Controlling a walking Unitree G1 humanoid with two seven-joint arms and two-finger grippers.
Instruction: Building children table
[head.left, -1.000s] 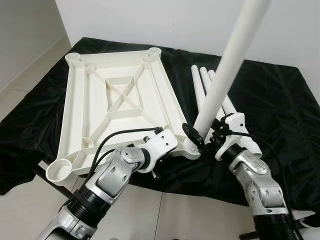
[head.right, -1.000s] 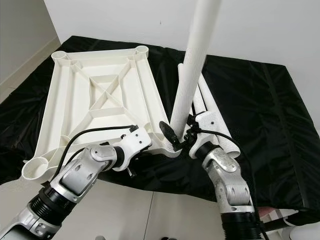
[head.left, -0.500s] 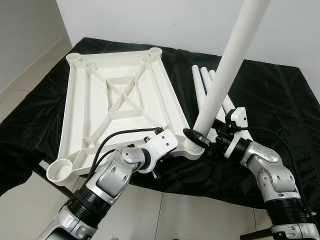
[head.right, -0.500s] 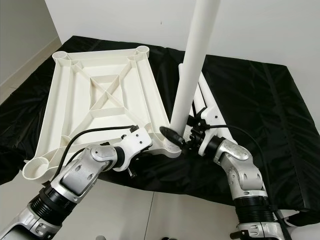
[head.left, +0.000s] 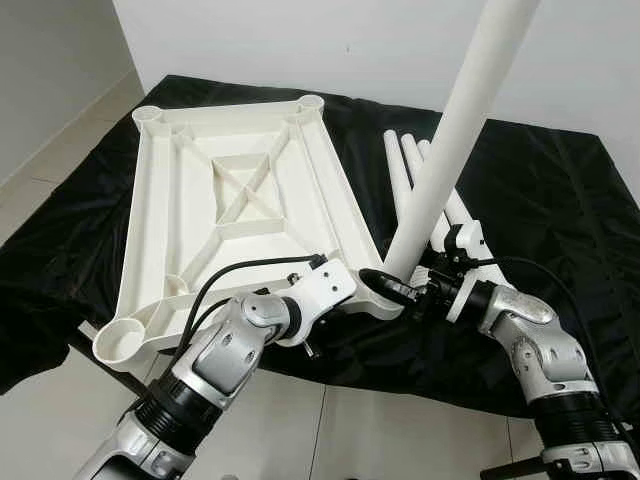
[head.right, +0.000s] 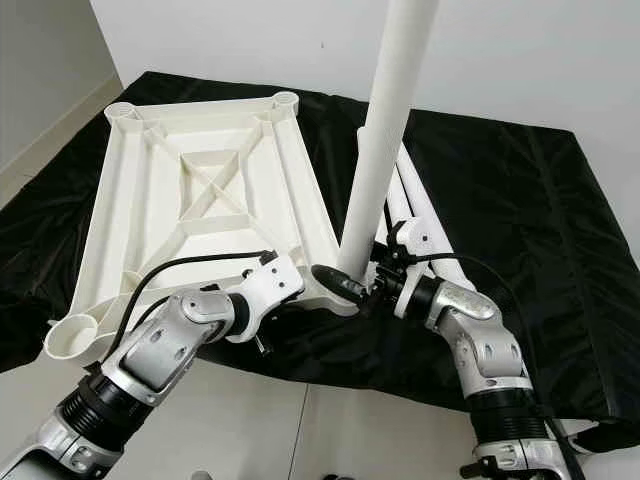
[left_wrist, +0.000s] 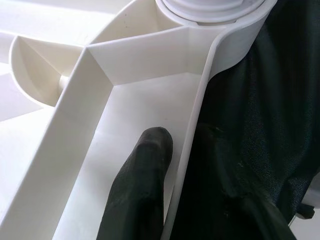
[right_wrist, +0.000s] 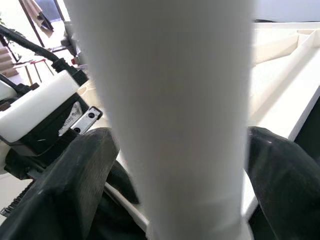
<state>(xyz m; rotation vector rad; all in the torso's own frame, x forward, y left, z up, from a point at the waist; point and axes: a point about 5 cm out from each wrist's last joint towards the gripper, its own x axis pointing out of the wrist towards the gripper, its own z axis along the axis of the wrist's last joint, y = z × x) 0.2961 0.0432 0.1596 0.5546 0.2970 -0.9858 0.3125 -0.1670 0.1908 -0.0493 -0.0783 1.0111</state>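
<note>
The white plastic table top lies upside down on black cloth, its ribs facing up. A long white leg stands tilted in the near right corner socket. My right gripper is shut on the leg's base just above the socket; in the right wrist view its black fingers press both sides of the leg. My left gripper is shut on the table top's rim beside that corner, one finger inside the rim and one outside.
Three spare white legs lie side by side on the black cloth behind the right gripper. The other corner sockets are open. The cloth ends at tiled floor near me; a white wall stands behind.
My right forearm has swung down and outward to the right, and the gripper has turned around the leg's base. The leg stays in its socket. The left arm has not moved.
</note>
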